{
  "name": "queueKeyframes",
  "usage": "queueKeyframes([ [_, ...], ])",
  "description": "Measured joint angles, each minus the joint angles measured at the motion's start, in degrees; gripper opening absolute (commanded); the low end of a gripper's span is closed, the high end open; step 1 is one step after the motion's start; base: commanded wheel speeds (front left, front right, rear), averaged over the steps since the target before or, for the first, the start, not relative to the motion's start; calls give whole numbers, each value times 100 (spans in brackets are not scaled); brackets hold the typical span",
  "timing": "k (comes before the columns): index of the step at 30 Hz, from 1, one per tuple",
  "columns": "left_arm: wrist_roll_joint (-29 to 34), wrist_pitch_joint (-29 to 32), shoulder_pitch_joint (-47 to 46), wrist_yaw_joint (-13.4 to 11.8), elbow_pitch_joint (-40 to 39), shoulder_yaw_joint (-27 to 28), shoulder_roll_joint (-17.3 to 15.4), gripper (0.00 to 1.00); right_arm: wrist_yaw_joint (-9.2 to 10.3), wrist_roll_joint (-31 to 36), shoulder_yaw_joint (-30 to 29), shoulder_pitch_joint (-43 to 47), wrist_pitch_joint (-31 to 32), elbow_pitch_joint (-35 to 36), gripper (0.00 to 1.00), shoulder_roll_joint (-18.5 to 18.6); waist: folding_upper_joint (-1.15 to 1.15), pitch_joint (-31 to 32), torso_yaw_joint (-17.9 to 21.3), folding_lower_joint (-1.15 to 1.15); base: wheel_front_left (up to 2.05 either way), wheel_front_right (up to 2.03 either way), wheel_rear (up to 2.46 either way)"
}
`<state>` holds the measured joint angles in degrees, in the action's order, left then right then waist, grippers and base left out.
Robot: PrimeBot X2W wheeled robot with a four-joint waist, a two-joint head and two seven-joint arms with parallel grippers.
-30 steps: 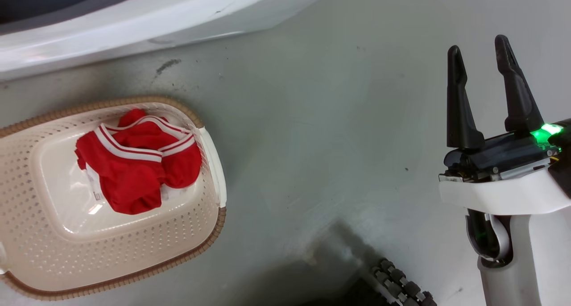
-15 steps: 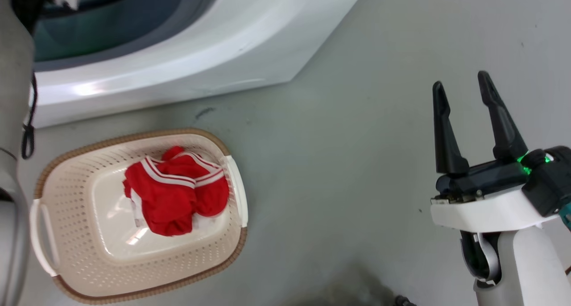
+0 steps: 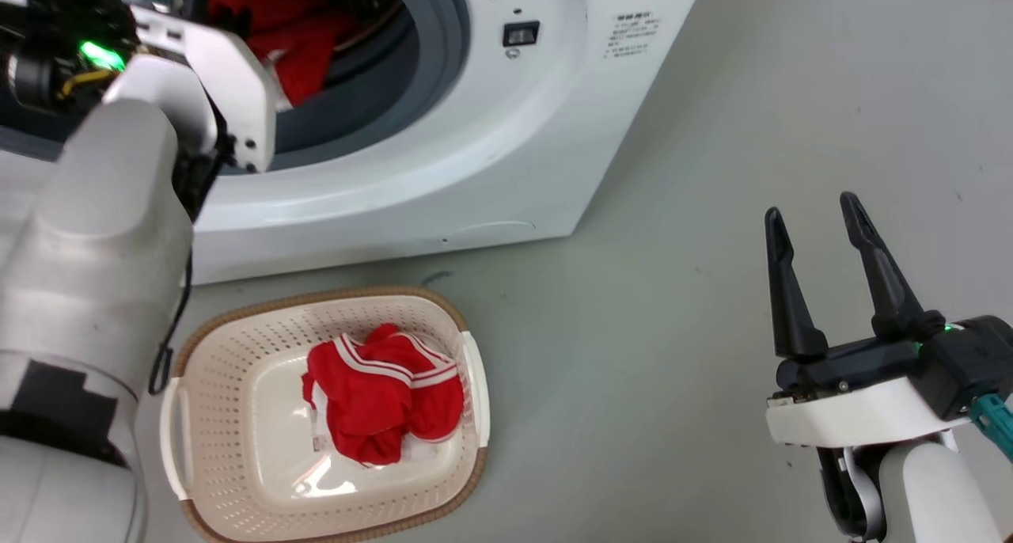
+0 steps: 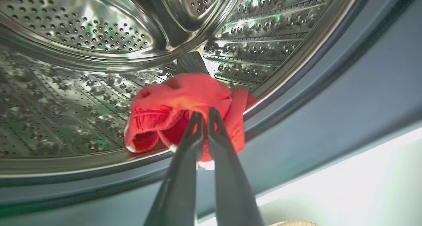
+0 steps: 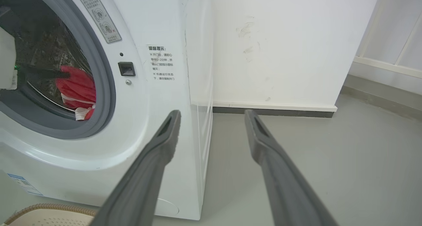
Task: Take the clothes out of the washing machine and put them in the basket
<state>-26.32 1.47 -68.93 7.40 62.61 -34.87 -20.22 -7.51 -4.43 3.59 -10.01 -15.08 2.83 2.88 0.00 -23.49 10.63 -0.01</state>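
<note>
The left gripper (image 4: 201,113) pinches a red garment (image 4: 171,94) inside the washing machine (image 3: 506,155); the right gripper (image 3: 810,206) holds its fingers wide apart, empty.

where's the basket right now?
Head view, lower left: the basket sits on the floor just in front of the washing machine, with red clothes in it.

We work under bright, even room light; shadows on the floor (image 3: 633,305) are faint, and glare pools in the basket (image 3: 229,353). In the left wrist view, steel inside the washing machine (image 4: 82,31) glints hard, the lower right corner burns out white, and our near fingers (image 4: 179,186) blur. Wrist views bow at the edges.
</note>
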Motion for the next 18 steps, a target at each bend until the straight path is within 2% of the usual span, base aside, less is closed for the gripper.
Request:
queueKeyframes([
  [9, -193, -733, 792, -11, -647, -37, -8, 0, 0, 101, -123, 268, 0, -74, 100, 1, 0, 578, -276, -1, 0, 0, 0],
  [18, -218, -1026, 1591, -405, -2052, -30, -238, 0, 0, 149, -123, 550, 0, -127, 100, 0, 0, 1090, -469, -1, 0, 0, 0],
])
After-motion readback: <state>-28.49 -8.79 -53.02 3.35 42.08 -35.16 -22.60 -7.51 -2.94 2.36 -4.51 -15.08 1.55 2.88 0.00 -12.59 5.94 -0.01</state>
